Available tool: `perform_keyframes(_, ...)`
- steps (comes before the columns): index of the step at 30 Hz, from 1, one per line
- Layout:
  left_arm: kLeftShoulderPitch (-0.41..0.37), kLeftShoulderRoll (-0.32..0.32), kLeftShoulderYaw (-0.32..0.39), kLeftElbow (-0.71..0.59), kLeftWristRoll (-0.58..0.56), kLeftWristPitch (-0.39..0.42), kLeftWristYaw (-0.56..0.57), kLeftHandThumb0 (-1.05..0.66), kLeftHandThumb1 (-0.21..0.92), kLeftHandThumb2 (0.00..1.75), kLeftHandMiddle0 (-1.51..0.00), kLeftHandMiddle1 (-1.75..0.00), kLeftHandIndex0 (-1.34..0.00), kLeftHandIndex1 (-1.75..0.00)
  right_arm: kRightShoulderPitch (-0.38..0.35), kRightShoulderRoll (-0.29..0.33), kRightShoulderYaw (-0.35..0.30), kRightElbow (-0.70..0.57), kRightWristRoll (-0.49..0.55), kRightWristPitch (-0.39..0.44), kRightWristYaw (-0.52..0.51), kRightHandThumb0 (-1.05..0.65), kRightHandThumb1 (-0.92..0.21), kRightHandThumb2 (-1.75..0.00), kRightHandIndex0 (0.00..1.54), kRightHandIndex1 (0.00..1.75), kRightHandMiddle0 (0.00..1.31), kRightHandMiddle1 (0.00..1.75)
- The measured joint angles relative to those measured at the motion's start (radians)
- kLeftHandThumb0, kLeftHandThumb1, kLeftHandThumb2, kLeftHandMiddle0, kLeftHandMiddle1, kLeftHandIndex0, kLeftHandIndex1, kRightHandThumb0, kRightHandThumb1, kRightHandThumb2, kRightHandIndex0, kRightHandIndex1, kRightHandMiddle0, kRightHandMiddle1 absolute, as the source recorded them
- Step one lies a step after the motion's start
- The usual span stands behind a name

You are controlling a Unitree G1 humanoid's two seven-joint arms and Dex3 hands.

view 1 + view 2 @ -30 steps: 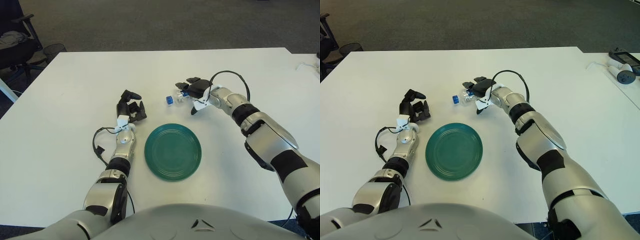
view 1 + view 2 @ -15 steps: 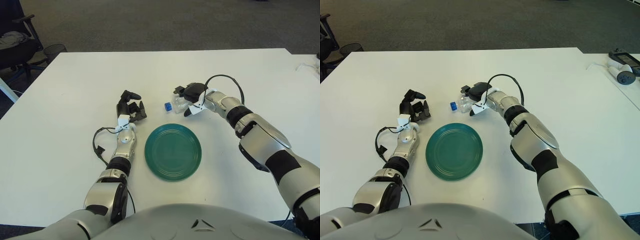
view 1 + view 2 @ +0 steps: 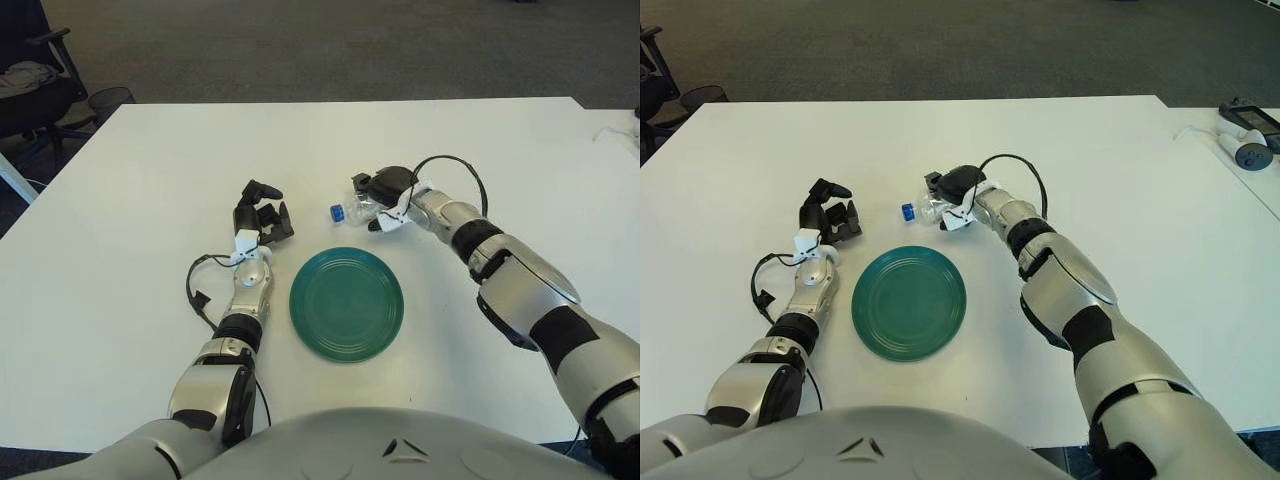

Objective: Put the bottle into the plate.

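Note:
A small clear bottle (image 3: 352,210) with a blue cap lies on its side on the white table, just beyond the green plate (image 3: 346,303). My right hand (image 3: 383,196) is over the bottle's body, fingers curled around it; the blue cap (image 3: 908,211) sticks out to the left. The plate is empty, near the table's front middle. My left hand (image 3: 260,216) rests upright on the table left of the plate, fingers curled, holding nothing.
The white table (image 3: 150,160) stretches wide on all sides. A black chair (image 3: 30,80) stands off the far left corner. A small device with a cable (image 3: 1245,140) lies at the far right edge.
My right hand moved a little toward the plate and closed its fingers down on the bottle, which shifted slightly with it. The left hand has not moved.

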Motion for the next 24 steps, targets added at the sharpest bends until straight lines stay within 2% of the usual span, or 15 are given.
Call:
perform_keyframes(10, -0.003, -0.002, 0.003, 0.007, -0.001, -0.009, -0.001, -0.49, 0.26, 1.39, -1.16, -1.75, -0.65, -1.75, 0.066, -0.015, -0.023, -0.011, 0.003, -0.009, -0.212, -0.47, -0.31, -1.31, 1.13, 1.75, 0.61, 1.75)
perform_keyframes(24, -0.008, 0.003, 0.002, 0.019, 0.000, -0.019, -0.001, -0.49, 0.26, 1.38, -1.16, -1.75, -0.65, -1.75, 0.098, -0.011, -0.099, 0.021, 0.047, -0.081, -0.337, -0.50, -0.22, -1.44, 1.22, 1.75, 0.69, 1.75)
